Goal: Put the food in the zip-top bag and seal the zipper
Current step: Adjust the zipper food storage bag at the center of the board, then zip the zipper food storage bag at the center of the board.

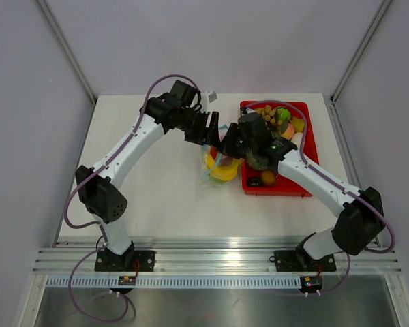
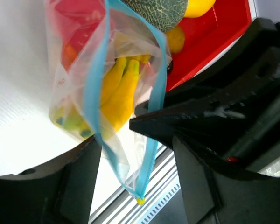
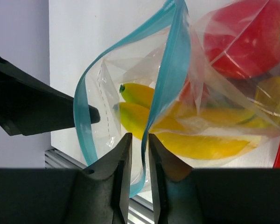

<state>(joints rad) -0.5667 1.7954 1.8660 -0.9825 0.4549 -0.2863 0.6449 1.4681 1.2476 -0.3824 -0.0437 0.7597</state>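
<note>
No text, brand, number or sign can be read in any view. In the top view, the left base tag [image 1: 127, 279] and the right base tag [image 1: 308, 280] are seen in front of the arm mounts, but they are too small to be read. No legible print is shown on the zip-top bag [image 2: 121, 93].

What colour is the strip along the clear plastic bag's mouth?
Teal-blue zipper strip; right wrist view shows it best.
</note>
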